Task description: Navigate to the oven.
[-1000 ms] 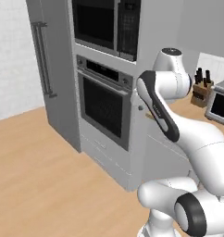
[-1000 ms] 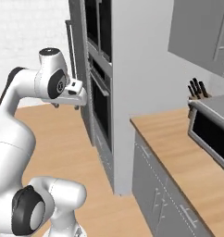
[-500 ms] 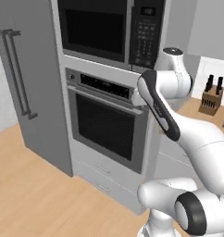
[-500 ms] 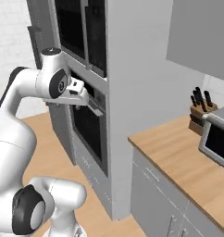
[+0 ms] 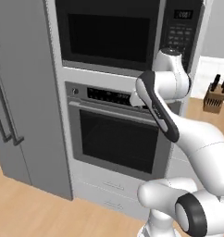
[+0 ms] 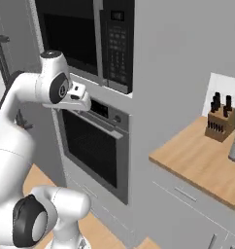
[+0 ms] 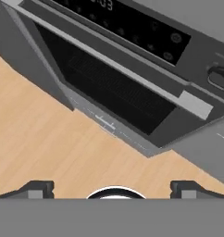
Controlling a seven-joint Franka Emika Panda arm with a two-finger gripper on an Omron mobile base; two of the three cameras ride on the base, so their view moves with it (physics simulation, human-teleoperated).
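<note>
I see the oven straight ahead, under the microwave, its right edge hidden behind my arm. My gripper hangs empty, fingertips spread wide, the oven's top-left corner cropped in the hand view.

arm: raised, elbow bent | tool: fingers wide apart, empty

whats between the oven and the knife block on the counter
In the right base view, a tall grey cabinet side panel and bare wooden counter lie between the oven and the knife block.
</note>
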